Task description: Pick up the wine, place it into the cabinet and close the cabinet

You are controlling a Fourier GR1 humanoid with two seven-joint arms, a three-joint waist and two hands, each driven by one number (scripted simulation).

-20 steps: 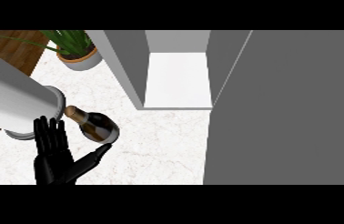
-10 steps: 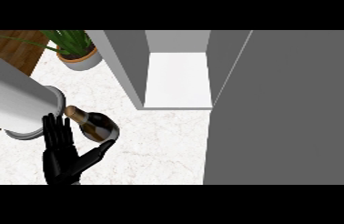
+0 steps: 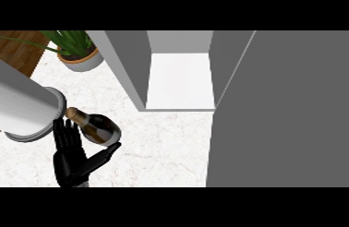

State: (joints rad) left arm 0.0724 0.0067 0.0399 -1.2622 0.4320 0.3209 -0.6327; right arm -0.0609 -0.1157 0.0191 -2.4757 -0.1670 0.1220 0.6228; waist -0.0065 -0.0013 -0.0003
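Forearm and wrist of the black hand are cut off near the tabletop's front left edge; its fingers are straight and released, close to the dark glass wine bottle beside a grey cylinder. The grey cabinet door hides the right side. The white cabinet interior stands open near a potted plant.

The worktop carries the wine at about eight o'clock from the view's middle. A cylinder stands just beside the wine at its nine o'clock. The left hand sits at the wine's six o'clock, fingers close to it. The potted plant is at eleven o'clock, well apart. The cabinet opens at twelve o'clock, its door filling three o'clock.
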